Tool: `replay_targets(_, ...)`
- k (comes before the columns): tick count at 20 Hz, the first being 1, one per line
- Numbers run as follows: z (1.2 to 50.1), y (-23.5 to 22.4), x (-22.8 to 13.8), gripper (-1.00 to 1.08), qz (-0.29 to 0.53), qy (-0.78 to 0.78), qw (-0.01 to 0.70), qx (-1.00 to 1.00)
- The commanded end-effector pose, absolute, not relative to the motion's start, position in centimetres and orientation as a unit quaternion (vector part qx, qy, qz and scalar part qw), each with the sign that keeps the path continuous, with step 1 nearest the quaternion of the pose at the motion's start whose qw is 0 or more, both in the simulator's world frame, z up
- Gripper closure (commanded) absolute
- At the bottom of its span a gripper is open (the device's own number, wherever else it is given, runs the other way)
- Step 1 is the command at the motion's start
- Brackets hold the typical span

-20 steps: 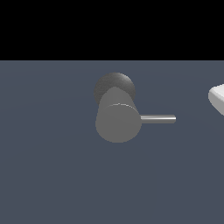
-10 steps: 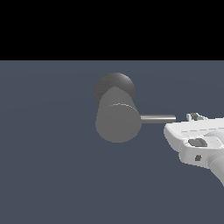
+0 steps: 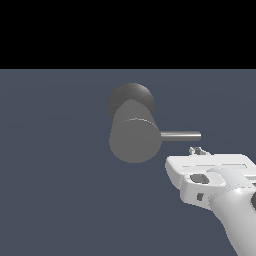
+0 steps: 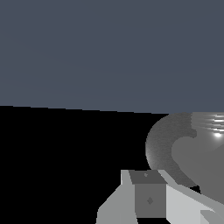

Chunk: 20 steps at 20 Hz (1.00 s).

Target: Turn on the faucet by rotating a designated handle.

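Faucet [image 3: 134, 140] sat mid-scene; its handle [image 3: 180, 135] pointed horizontally toward three o'clock. Your gripper [image 3: 198, 150] hovered just below the rod's free end, the handle at its twelve o'clock. Whether its jaws were apart, you couldn't tell.

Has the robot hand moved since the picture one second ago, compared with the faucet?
Yes. The hand has come in from the exterior view's right edge and now sits just below the tip of the handle, much nearer the faucet, which has stayed put.
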State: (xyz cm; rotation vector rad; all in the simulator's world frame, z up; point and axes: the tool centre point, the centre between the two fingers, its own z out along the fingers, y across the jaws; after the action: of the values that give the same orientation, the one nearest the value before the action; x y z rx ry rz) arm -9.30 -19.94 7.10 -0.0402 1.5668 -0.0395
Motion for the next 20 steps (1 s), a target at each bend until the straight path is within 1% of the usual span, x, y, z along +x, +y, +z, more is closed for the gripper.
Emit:
replay_targets(1,6.6,-19.4,-9.4,1.08,-0.011,0.710,0.704,-0.016)
replay_targets(7,6.6,-19.3,-9.4,1.08,-0.009,0.710,0.704,-0.015)
replay_targets(14,7.3,-17.8,-9.2,1.08,0.009,0.707,0.707,-0.003)
replay_targets(20,7.4,-17.7,-9.2,1.08,0.010,0.707,0.707,-0.003)
